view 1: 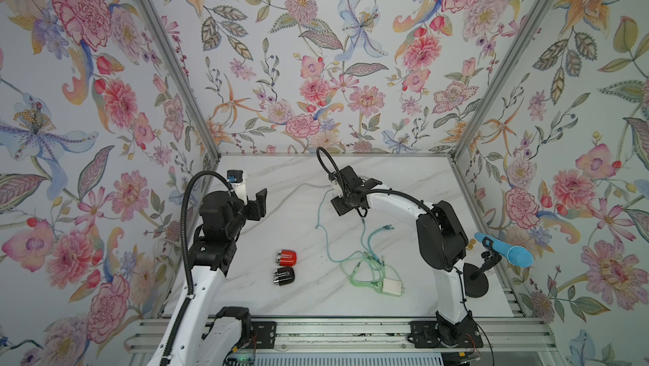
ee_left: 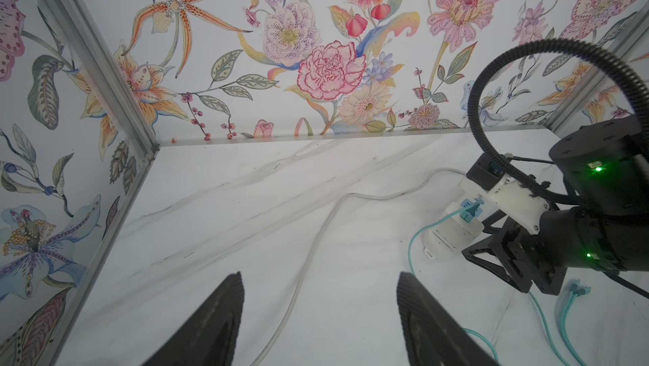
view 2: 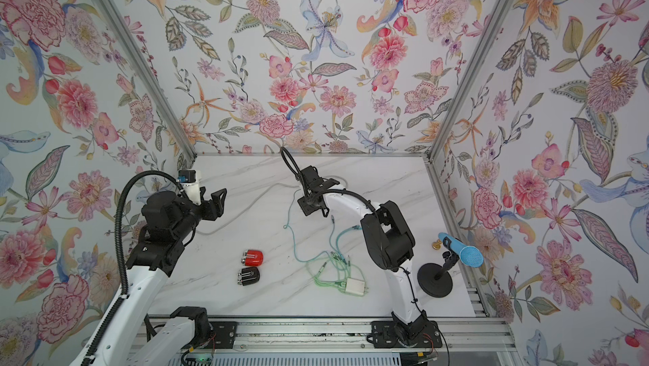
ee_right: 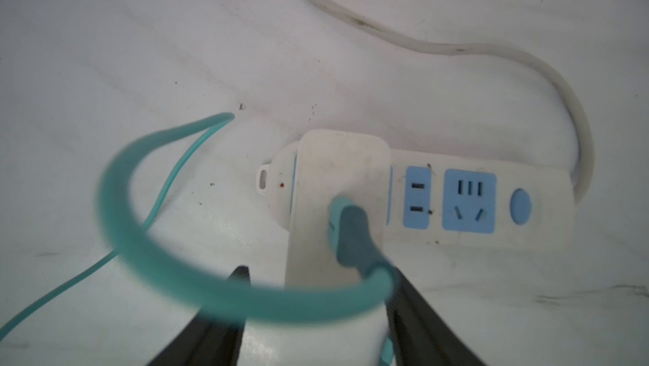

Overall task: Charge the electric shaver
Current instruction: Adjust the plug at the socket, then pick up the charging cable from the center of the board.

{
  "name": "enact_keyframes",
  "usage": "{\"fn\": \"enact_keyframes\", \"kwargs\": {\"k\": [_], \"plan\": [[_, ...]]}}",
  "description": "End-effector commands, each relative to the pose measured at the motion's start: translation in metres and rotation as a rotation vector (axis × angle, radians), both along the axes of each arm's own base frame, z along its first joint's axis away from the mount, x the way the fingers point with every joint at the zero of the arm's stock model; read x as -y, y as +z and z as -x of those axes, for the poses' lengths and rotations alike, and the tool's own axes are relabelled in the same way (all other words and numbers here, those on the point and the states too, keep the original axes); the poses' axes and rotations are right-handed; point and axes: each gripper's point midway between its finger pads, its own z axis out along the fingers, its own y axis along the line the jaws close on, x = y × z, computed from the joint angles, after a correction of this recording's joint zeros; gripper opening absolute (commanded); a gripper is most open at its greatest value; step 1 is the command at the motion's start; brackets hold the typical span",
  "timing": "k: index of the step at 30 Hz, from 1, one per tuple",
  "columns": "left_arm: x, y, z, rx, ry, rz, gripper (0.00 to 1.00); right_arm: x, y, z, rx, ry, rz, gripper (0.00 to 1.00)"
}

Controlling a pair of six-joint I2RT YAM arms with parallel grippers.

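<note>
- left jaws spread wide, nothing in them, hanging over the far-left tabletop (view 1: 316, 302)
- right jaws spread too, one on each side of the white plug block (ee_right: 337, 178) stuck in the power strip (ee_right: 467, 202), far middle; doesn't look like a pinch
- teal cable (ee_right: 158, 258) comes out of that block
- red shaver (view 1: 287, 257) and black shaver (view 1: 284, 275) lie side by side, near-left of middle, well apart from the strip
- green cable tangle (view 1: 373, 259) and white charger (view 1: 390, 287) lie right of them
- blue microphone (view 1: 505, 251) on a stand sits at the right edge

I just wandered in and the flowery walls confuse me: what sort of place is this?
Probably a robot test booth dressed like a home: floral wallpapered panels in bare aluminium framing, two white-and-black robot arms mounted on a metal rail, and a white marble-look tabletop holding a small red electric shaver.
</note>
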Motion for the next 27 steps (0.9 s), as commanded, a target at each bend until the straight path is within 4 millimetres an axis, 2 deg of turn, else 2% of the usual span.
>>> {"fn": "enact_keyframes", "kwargs": {"k": [1,5,6,8,11,13,16,18,21,24,27], "plan": [[-0.006,0.013,0.002,0.026,0.015,-0.024,0.72,0.004,0.035,0.017,0.015,0.029,-0.060,0.66],[-0.005,0.008,0.001,0.016,0.011,-0.029,0.72,0.018,0.058,0.035,0.032,0.006,-0.098,0.68],[-0.004,0.007,0.001,0.015,0.009,-0.026,0.72,0.026,0.064,0.042,0.036,-0.011,-0.106,0.68],[-0.002,0.003,0.002,0.013,-0.001,-0.013,0.72,0.046,0.062,0.055,0.034,-0.076,-0.098,0.66],[0.010,-0.009,0.003,0.005,-0.039,0.028,0.72,0.074,0.040,0.073,0.004,-0.185,-0.105,0.61],[0.024,-0.019,0.003,-0.004,-0.075,0.060,0.72,0.090,0.017,0.081,-0.025,-0.254,-0.091,0.59],[0.046,-0.025,0.002,-0.014,-0.113,0.059,0.72,0.094,-0.001,0.082,-0.031,-0.303,-0.106,0.53],[0.059,-0.024,0.003,-0.012,-0.127,0.037,0.71,0.106,-0.012,0.072,-0.033,-0.356,-0.109,0.50],[0.075,-0.026,0.005,-0.009,-0.151,0.037,0.71,0.103,-0.027,0.066,-0.055,-0.362,-0.118,0.46],[0.084,-0.034,0.006,-0.018,-0.163,0.047,0.71,0.100,-0.045,0.061,-0.082,-0.362,-0.119,0.40],[0.092,-0.044,0.009,-0.033,-0.181,0.060,0.71,0.096,-0.055,0.056,-0.097,-0.358,-0.130,0.39]]}}
